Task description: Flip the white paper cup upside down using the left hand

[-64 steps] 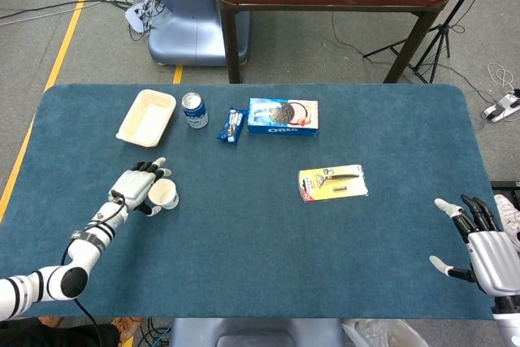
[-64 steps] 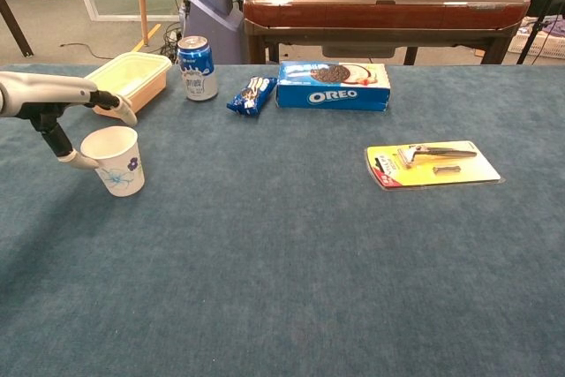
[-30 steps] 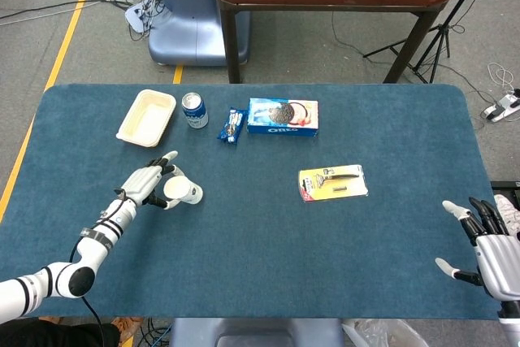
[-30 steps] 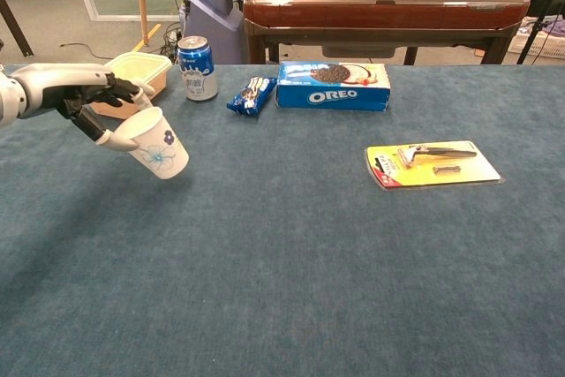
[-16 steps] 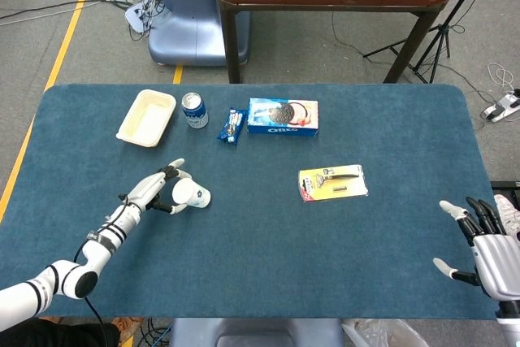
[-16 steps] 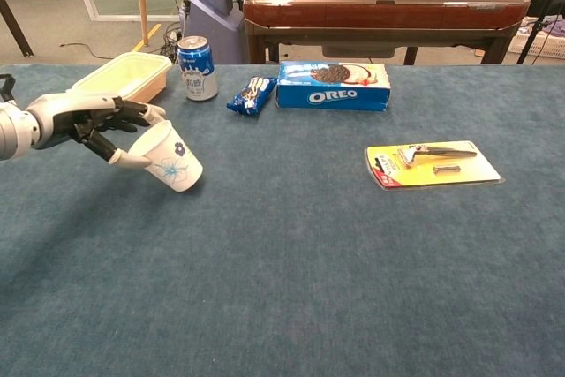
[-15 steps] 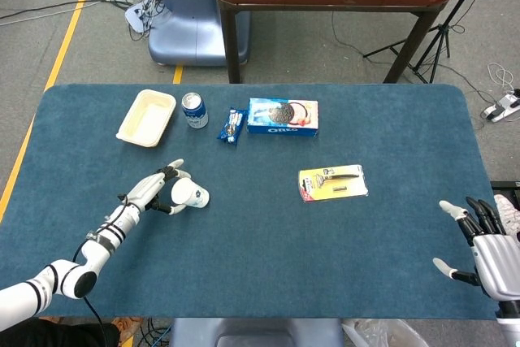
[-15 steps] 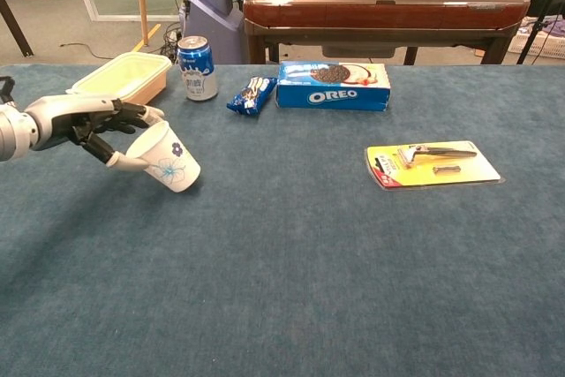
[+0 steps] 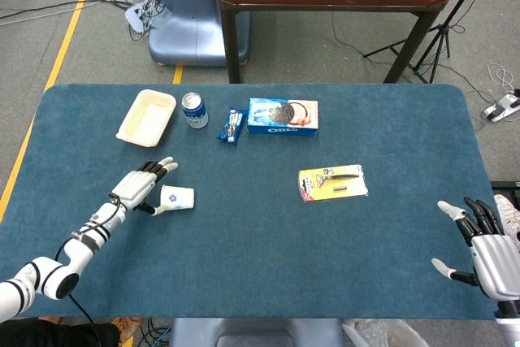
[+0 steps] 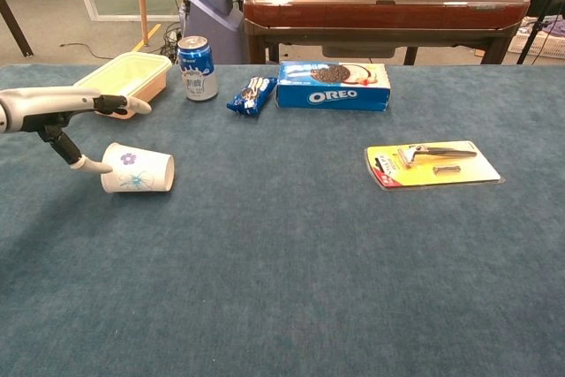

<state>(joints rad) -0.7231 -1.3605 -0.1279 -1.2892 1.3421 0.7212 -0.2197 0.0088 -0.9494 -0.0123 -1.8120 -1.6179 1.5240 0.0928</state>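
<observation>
The white paper cup (image 9: 177, 198) (image 10: 137, 170), printed with small flowers, lies on its side on the blue table (image 9: 268, 241). Its open end points toward my left hand (image 9: 136, 187) (image 10: 55, 114). That hand hovers just left of the cup with its fingers stretched out above it, and the thumb tip (image 10: 89, 165) touches the cup's rim. Nothing is gripped. My right hand (image 9: 485, 251) hovers above the table's near right corner with its fingers apart and nothing in it. The chest view does not show it.
Along the far side stand a cream tray (image 9: 147, 117) (image 10: 129, 76), a blue can (image 9: 194, 110) (image 10: 197, 67), a small blue snack packet (image 9: 232, 125), and an Oreo box (image 9: 283, 116) (image 10: 334, 86). A yellow razor pack (image 9: 333, 182) (image 10: 433, 165) lies right of centre.
The left hand lifted the upright cup, tilted it and carried it right. Now the cup lies on its side on the table and the fingers have spread off it.
</observation>
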